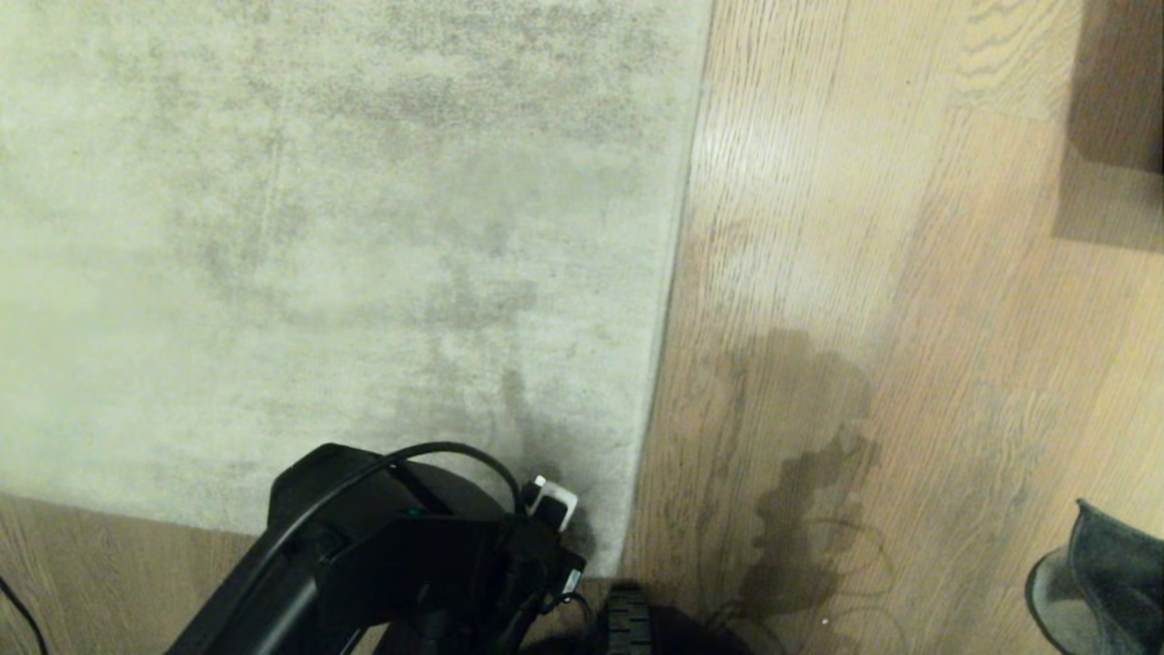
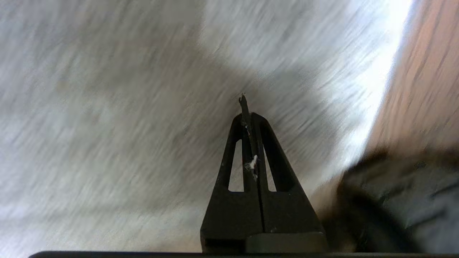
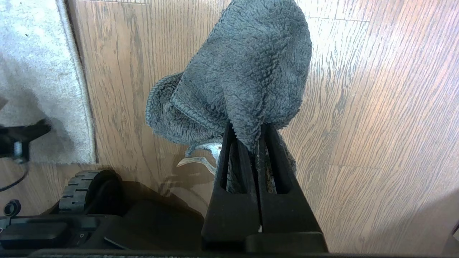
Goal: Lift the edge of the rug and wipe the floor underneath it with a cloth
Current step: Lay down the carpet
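Across the left two thirds of the head view lies the rug (image 1: 346, 227), flat on the floor (image 1: 864, 273), its long right edge running from top centre down to bottom centre, slightly slanted, ending at a near corner by the robot's wheel (image 1: 627, 623). Lower left of frame: the left arm (image 1: 400, 555) sits over that near corner, so it's the closer one to the edge. Its wrist view shows the left gripper (image 2: 247, 107) pinched together on nothing but a few fluff strands, tips over rug pile, with the edge off to the upper right of that frame, running roughly parallel to the fingers, not across them. My read: jaws must part and come at the edge from the floor side before any lift. Lower right corner of the head view: the cloth (image 1: 1105, 582), grey-green, hanging clear of the rug. Right wrist view confirms the right gripper (image 3: 259, 136) is clamped on the cloth, rug edge well apart at that frame's upper left. Nothing lifted, nothing wiped yet.
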